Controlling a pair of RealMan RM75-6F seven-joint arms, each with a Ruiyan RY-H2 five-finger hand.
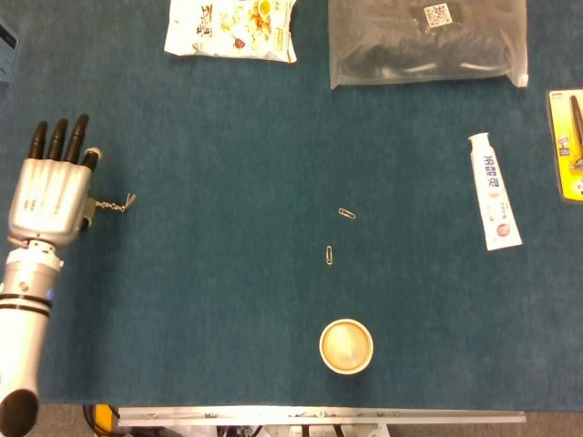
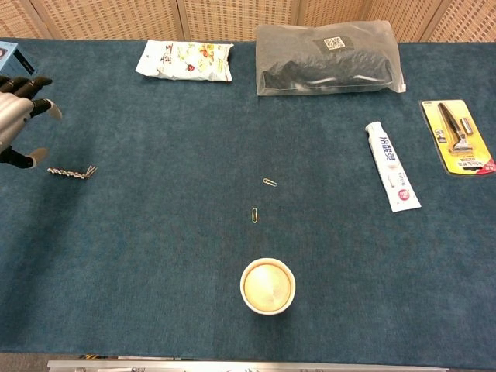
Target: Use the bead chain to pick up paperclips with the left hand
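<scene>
My left hand [image 1: 50, 193] hovers at the far left of the table with its fingers spread, and also shows at the left edge of the chest view [image 2: 14, 116]. The short metal bead chain [image 2: 71, 171] lies on the blue cloth just right of the hand, apart from the fingers in the chest view; something small and wiry sticks out at its right end [image 1: 130, 199]. Two paperclips lie mid-table, one [image 1: 347, 215] above the other [image 1: 330, 255], far right of the chain. The right hand is out of sight.
A paper cup [image 1: 346, 346] stands near the front edge below the clips. A toothpaste tube [image 1: 495, 191] and a razor pack [image 1: 569, 144] lie right. A snack bag [image 1: 233, 25], a bagged dark item [image 1: 426, 41] and a blue box [image 2: 17, 65] sit along the back.
</scene>
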